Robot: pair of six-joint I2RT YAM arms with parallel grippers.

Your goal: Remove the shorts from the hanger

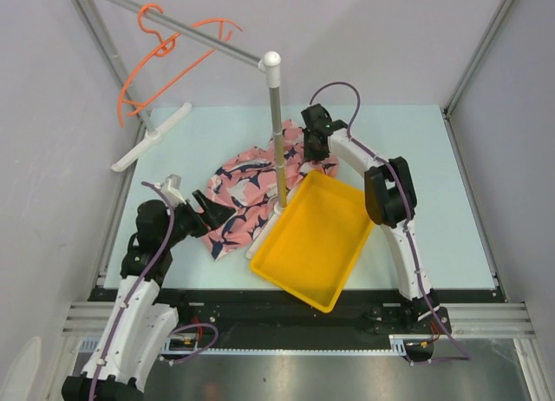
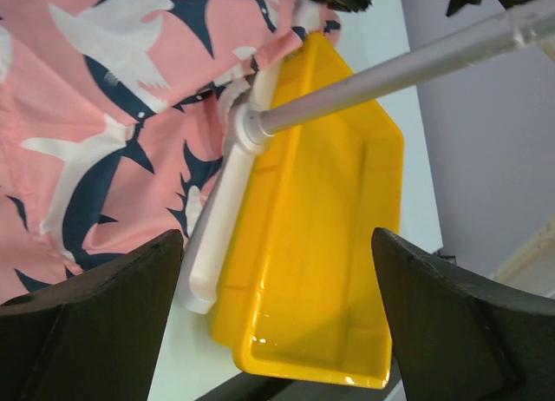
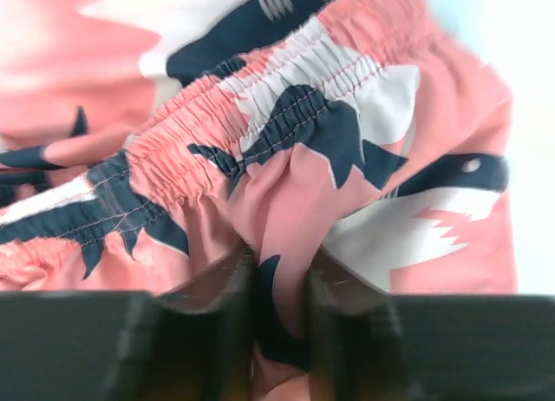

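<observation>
The salmon-pink shorts [image 1: 245, 193] with navy and white shapes lie crumpled on the table, left of the yellow tray [image 1: 316, 239]. The orange hanger [image 1: 160, 62] hangs bare on the grey rail [image 1: 178, 23] at the back left. My right gripper [image 1: 319, 158] is shut on a fold of the shorts [image 3: 286, 219] near their elastic waistband, at the far right end of the cloth. My left gripper [image 1: 208, 212] is open and empty at the shorts' near left edge. In the left wrist view the shorts [image 2: 104, 115] fill the upper left.
A vertical rail post [image 1: 276, 123] on a white foot [image 2: 227, 206] stands between the shorts and the tray. The tray shows in the left wrist view [image 2: 329, 245] between my fingers. A second white foot [image 1: 152, 138] lies at the back left. Grey walls close in both sides.
</observation>
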